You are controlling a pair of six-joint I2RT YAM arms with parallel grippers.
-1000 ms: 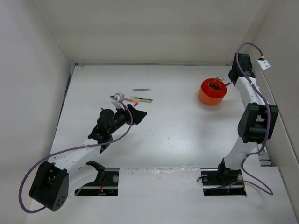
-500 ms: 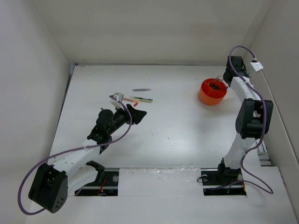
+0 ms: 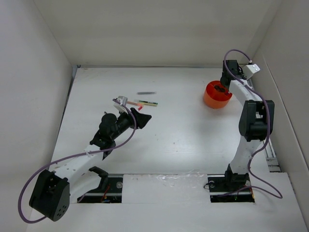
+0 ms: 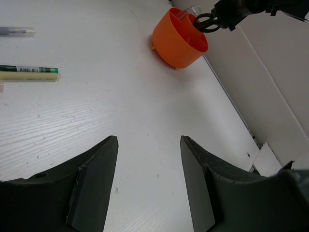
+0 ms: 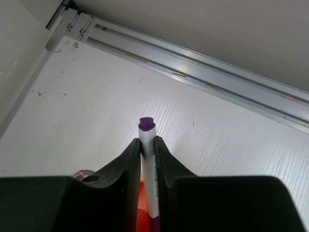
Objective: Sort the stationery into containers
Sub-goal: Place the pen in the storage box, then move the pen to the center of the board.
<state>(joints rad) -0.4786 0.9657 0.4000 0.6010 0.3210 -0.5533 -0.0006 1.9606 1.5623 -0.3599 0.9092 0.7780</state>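
Note:
The orange organiser [image 3: 212,99] [image 4: 176,46] stands at the back right, with black looped scissor handles [image 4: 204,23] sticking out of its top. My right gripper [image 3: 225,82] [image 5: 147,141] hangs over its far rim, shut on a white pen with a purple cap [image 5: 147,133]; orange shows just below the jaws. A green-yellow marker [image 3: 147,103] [image 4: 29,72] and a short grey stick [image 3: 146,92] [image 4: 17,31] lie on the table at centre left. My left gripper [image 3: 143,118] [image 4: 148,140] hovers just near of the marker, open and holding nothing.
A small red-pink item [image 3: 140,108] lies beside the marker, next to the left arm's wrist. White walls close in the table; the right wall stands near the organiser. A metal rail [image 5: 183,72] runs along the right edge.
My right arm has swung left, bringing the pen from beside the organiser to above its far rim. The organiser has slid slightly left. The left arm has not moved.

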